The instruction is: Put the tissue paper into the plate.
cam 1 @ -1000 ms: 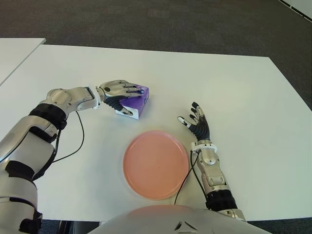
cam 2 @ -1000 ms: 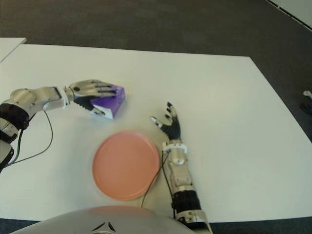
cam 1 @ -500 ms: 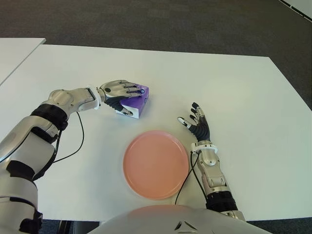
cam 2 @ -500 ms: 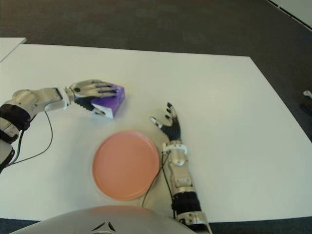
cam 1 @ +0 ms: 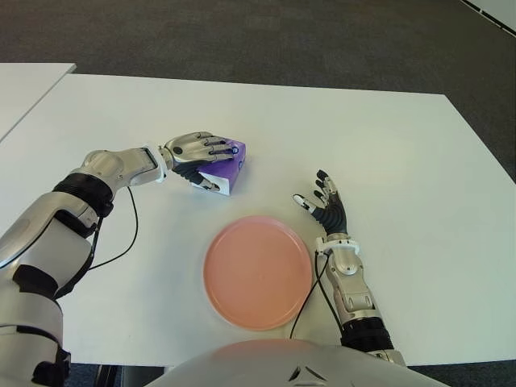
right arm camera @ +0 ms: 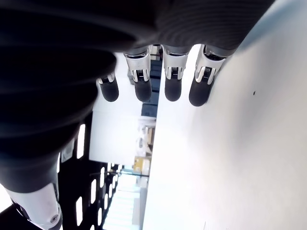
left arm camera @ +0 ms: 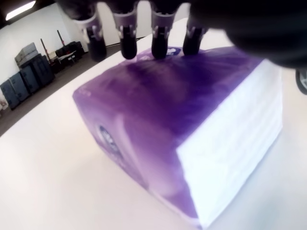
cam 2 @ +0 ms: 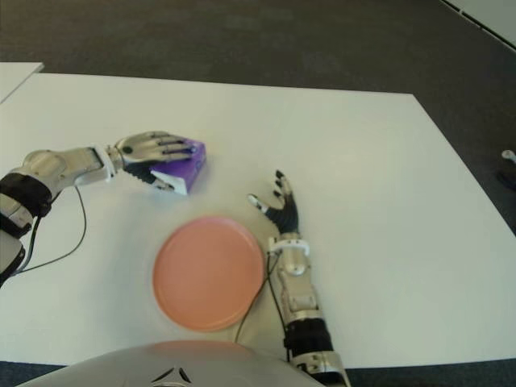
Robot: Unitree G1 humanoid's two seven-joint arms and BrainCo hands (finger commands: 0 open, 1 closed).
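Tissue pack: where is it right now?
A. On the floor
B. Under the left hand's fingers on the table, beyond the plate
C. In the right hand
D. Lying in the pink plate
B: the left hand has its fingers laid over the top of the purple tissue pack, which sits on the white table beyond the pink plate; the plate holds nothing, and the right hand, beside the plate on its right, is open and holds nothing.

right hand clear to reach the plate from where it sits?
Probably yes. The right hand shows open just right of the pink plate, with only bare table between. The tissue pack is under the left hand.
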